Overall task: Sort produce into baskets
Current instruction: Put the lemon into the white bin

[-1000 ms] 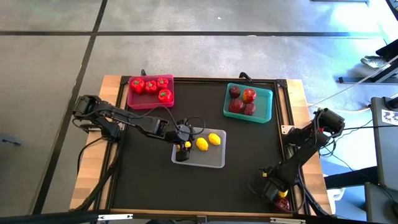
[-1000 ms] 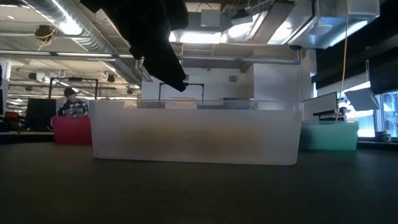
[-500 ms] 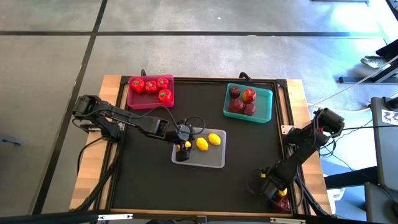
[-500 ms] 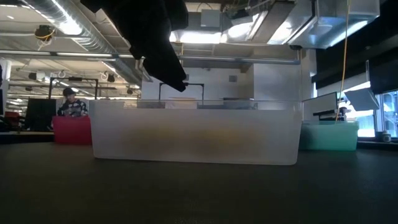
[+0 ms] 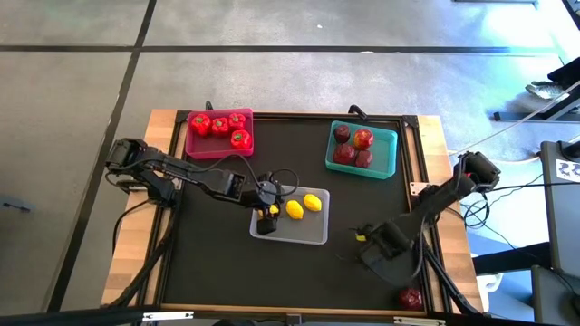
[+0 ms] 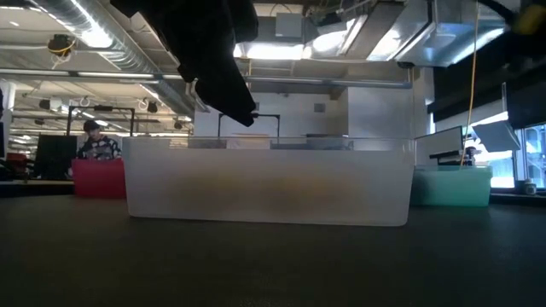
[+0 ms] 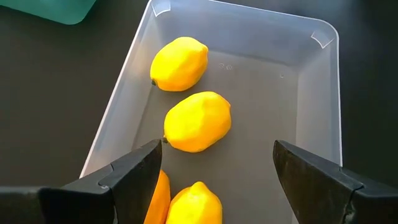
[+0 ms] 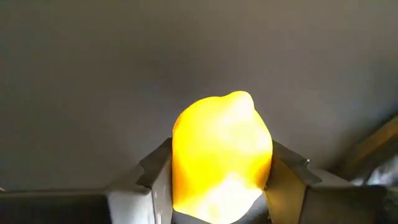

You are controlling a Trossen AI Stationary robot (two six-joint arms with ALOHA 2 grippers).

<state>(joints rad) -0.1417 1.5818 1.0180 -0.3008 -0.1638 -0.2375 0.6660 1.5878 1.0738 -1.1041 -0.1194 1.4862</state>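
- A yellow lemon [image 8: 221,155] sat clamped between the right gripper's [image 5: 362,236] fingers [image 8: 155,177], pads pressed to both its sides, over the dark tabletop [image 5: 362,204] between the clear basket and the front right corner.
- The clear basket [image 5: 313,235] lay near the middle of the tabletop with lemons [image 7: 197,121] inside; I counted four from the left wrist view.
- The left gripper [image 5: 265,213] hung over that basket's left end, its fingers [image 7: 127,177] spread wide and holding nothing.
- The pink basket [image 5: 217,145] at the back left held red peppers [image 5: 239,139].
- The teal basket [image 5: 385,154] at the back right held dark red apples [image 5: 362,138].
- One more apple [image 5: 410,297] lay alone near the front right corner.
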